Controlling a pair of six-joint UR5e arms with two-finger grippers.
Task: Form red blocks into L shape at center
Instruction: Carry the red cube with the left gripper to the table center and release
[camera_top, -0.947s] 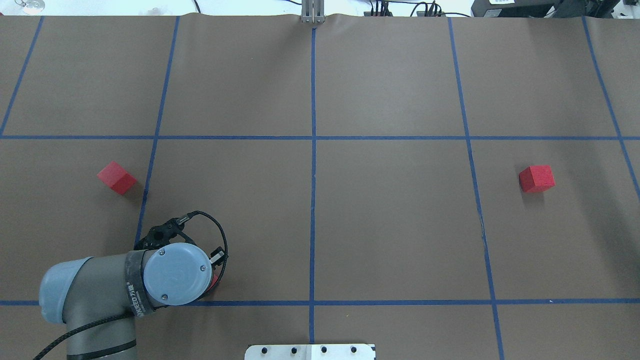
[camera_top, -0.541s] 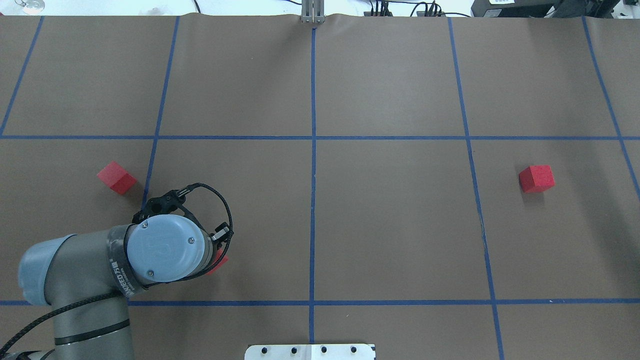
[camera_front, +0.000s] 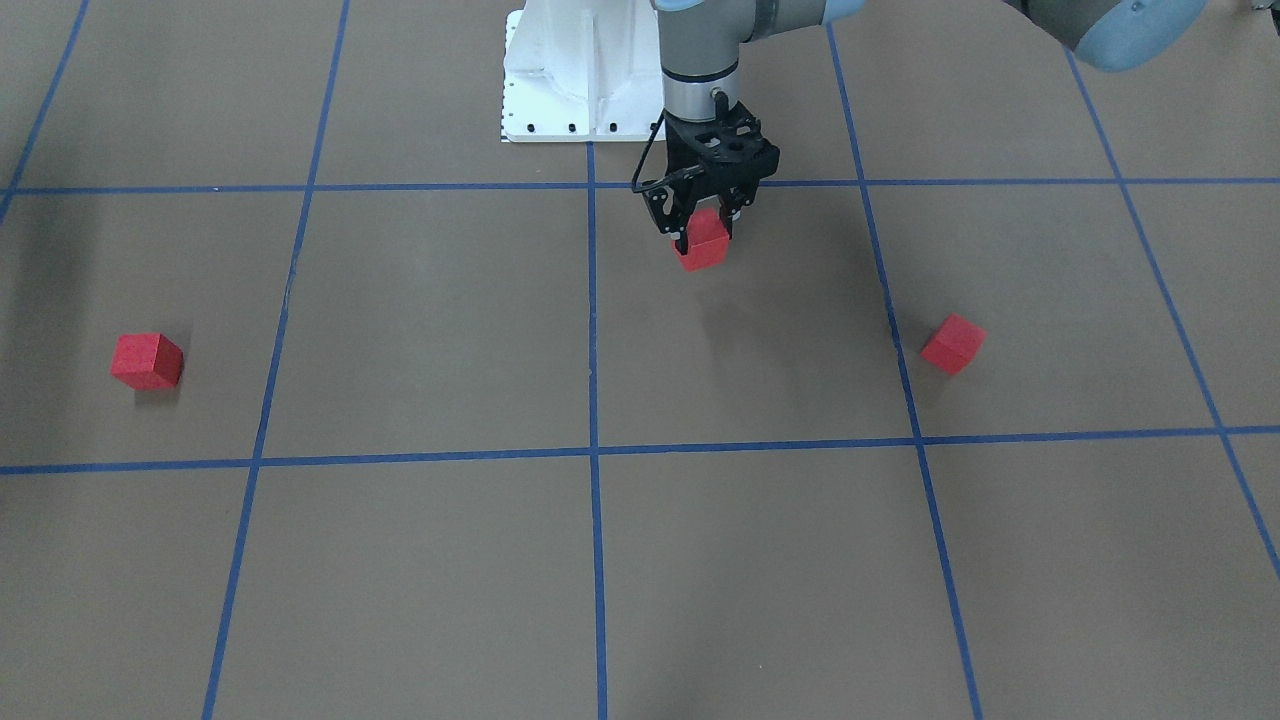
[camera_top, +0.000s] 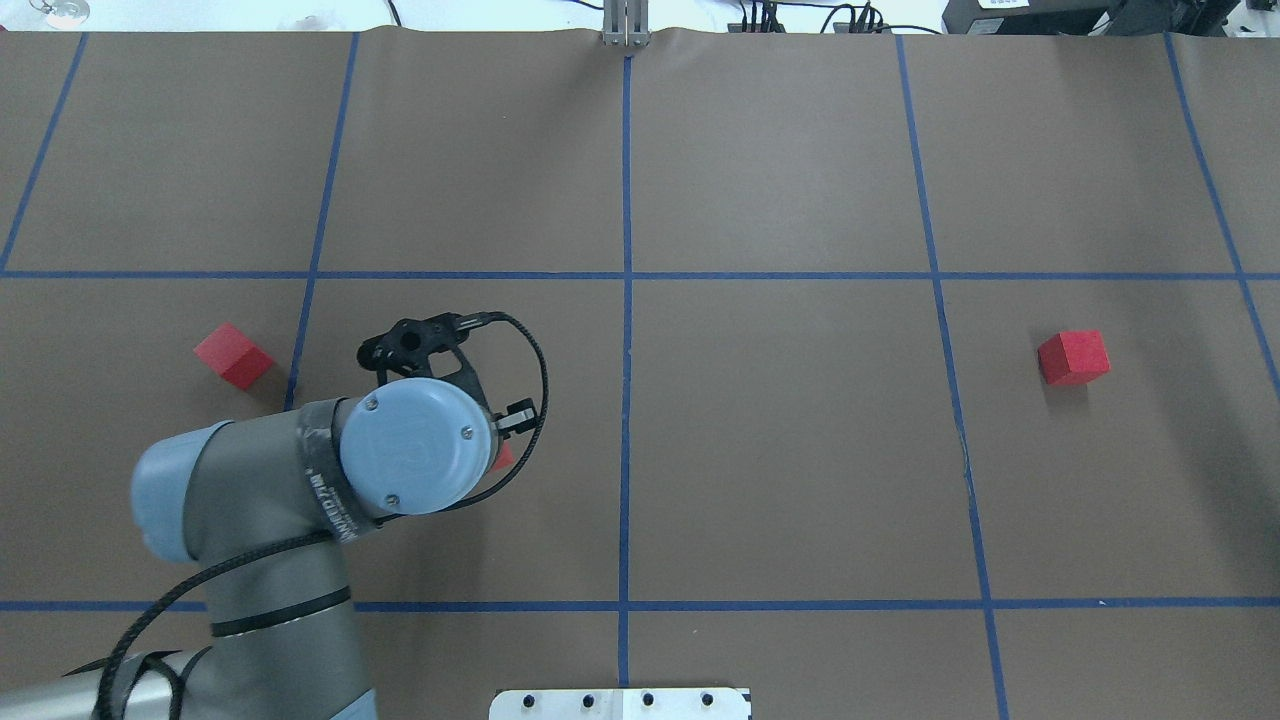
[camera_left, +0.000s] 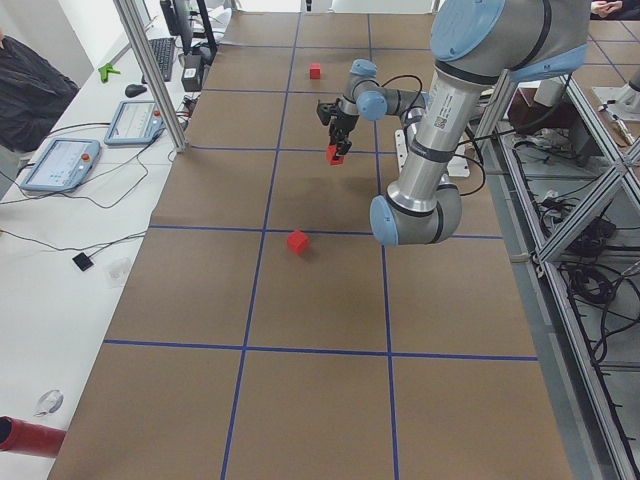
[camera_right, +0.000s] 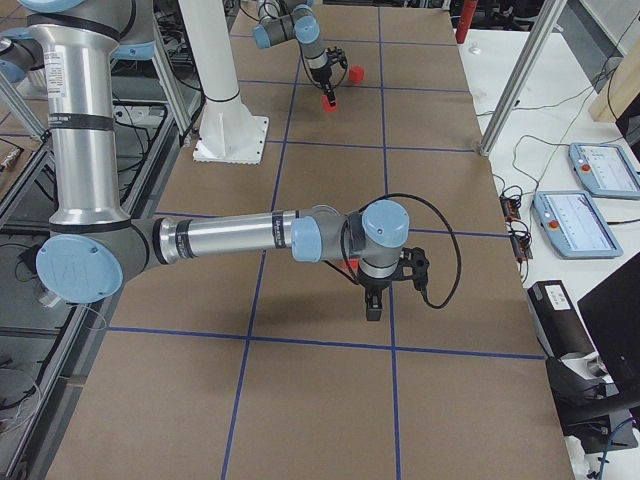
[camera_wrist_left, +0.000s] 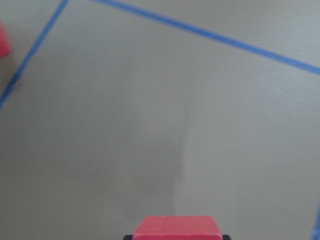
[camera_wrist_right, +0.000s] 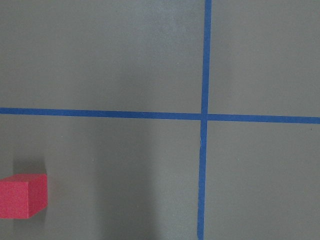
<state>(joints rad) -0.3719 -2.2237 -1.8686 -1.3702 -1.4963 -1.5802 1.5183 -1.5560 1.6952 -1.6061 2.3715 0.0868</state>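
Overhead exterior, working out from the base plate (camera_top: 620, 703): the wrist hides most of the left claw (camera_front: 703, 235). The front-facing view shows it clenched on one red block (camera_front: 703, 250), which is lifted clear of the surface (camera_top: 800, 450) with its shadow on the paper below. The block hangs in the middle row, in the square just left of the middle line (camera_top: 626, 440). Farther out, the other two blocks rest on the surface in that same row. One (camera_top: 233, 356) sits just beyond the next tape line on the robot's left; the other (camera_top: 1073, 358) sits well apart on the right. The right claw (camera_right: 372, 310) shows only in the exterior right view, near that right block, and I cannot tell whether it is released or clenched.
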